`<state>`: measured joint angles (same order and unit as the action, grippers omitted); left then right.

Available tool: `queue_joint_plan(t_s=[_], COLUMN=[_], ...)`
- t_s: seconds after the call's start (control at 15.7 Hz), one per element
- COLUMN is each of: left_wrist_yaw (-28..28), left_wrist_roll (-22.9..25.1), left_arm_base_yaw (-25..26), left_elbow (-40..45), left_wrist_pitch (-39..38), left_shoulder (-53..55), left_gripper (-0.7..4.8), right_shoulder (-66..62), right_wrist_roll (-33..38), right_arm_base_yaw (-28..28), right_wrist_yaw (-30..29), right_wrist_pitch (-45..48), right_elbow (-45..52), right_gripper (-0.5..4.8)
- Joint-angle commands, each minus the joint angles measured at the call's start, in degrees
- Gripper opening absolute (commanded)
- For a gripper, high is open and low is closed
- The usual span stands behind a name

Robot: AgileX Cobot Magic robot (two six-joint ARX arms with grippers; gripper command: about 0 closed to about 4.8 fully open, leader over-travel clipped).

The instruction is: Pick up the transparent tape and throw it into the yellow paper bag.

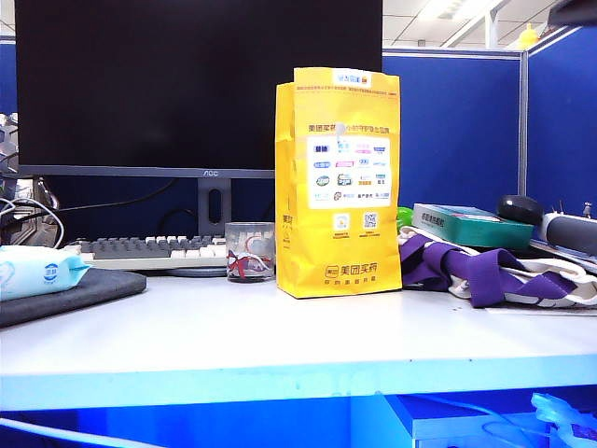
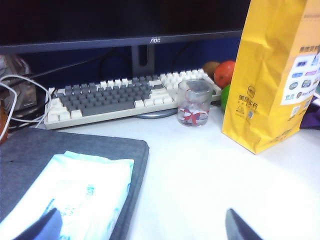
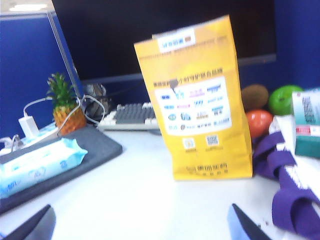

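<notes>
Yellow bag (image 1: 339, 182) upright on white bench (image 1: 280, 345), just beside glass cup (image 1: 250, 252). Tape nowhere to be seen. Left claw (image 2: 145, 227) released, empty, above wipes pack (image 2: 75, 195). Right claw (image 3: 140, 225) released, empty, facing bag.

Bright, cool overhead light washes the white table (image 1: 280, 345) almost blue, with a ceiling lamp (image 3: 26, 7) glaring in the right wrist view. That view is soft and smeared, the yellow paper bag (image 3: 200, 105) slightly blurred, while the monitor (image 1: 196, 84) stays pure black.
</notes>
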<state>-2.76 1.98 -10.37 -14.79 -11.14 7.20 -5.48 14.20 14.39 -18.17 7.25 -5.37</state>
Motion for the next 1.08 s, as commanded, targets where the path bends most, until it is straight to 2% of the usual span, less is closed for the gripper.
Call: queue_joint_plan(t_s=[0.06, 0.13, 0.25, 0.32, 0.38, 0.45, 0.51, 0.57, 0.64, 0.7, 0.76, 0.83, 1.02, 1.08], left_wrist_yaw=[0.2, 0.2, 0.3, 0.7, 1.4, 1.7, 1.7, 1.7, 1.7, 1.6, 1.5, -1.0, -5.1, -8.9], left_wrist_roll=[-0.4, -0.3, -0.3, -0.3, -0.3, -0.3, -0.6, -0.7, -0.7, -0.7, -0.7, -2.1, -2.0, -2.0], left_arm_base_yaw=[0.0, 0.0, 0.0, 0.0, 0.0, 0.0, 0.0, 0.0, 0.0, 0.0, 0.0, 0.0, 0.0, 0.0], left_elbow=[-0.1, -0.1, 0.0, 0.2, 0.9, 1.7, 2.5, 3.2, 4.4, 4.5, 4.5, 4.5, 4.5, 4.5], left_wrist_pitch=[0.5, 0.2, -0.5, -0.5, 0.0, 0.1, 0.1, 0.1, 0.1, 0.1, 0.1, 0.3, 0.6, 0.7], left_shoulder=[0.0, 0.0, 0.0, 0.0, 0.0, 0.0, 0.0, 0.0, 0.0, 0.0, 0.0, 0.0, 0.0, 0.0], left_gripper=[4.34, 4.33, 4.23, 3.90, 2.94, 2.49, 2.39, 2.39, 2.35, 2.17, 1.58, 0.86, 0.87, 0.90], right_shoulder=[0.0, 0.0, 0.0, 0.0, 0.0, 0.0, 0.0, 0.0, 0.0, 0.0, 0.0, 0.0, 0.0, 0.0], right_wrist_roll=[0.9, 4.4, 5.6, 5.3, 5.3, 5.2, 5.1, 5.1, 5.1, 5.1, 5.1, 5.1, 5.6, 5.7], right_arm_base_yaw=[0.0, 0.0, 0.0, 0.0, 0.0, 0.0, 0.0, 0.0, 0.0, 0.0, 0.0, 0.0, 0.0, 0.0], right_wrist_yaw=[0.7, 3.0, 7.1, 9.2, 11.5, 12.5, 12.5, 12.5, 12.5, 12.5, 11.7, 10.3, 10.8, 10.6], right_wrist_pitch=[0.6, 0.7, 0.5, 0.7, 0.8, 0.7, 0.8, 0.7, 0.7, 0.7, 0.7, 0.7, 0.7, -0.2], right_elbow=[1.3, 2.1, 3.2, 3.8, 4.1, 4.1, 4.1, 4.1, 4.1, 4.1, 4.1, 4.1, 4.1, 4.1], right_gripper=[4.79, 4.79, 4.79, 4.79, 4.79, 4.27, 3.15, 1.73, 0.74, 0.33, 0.06, -0.01, -0.01, 0.00])
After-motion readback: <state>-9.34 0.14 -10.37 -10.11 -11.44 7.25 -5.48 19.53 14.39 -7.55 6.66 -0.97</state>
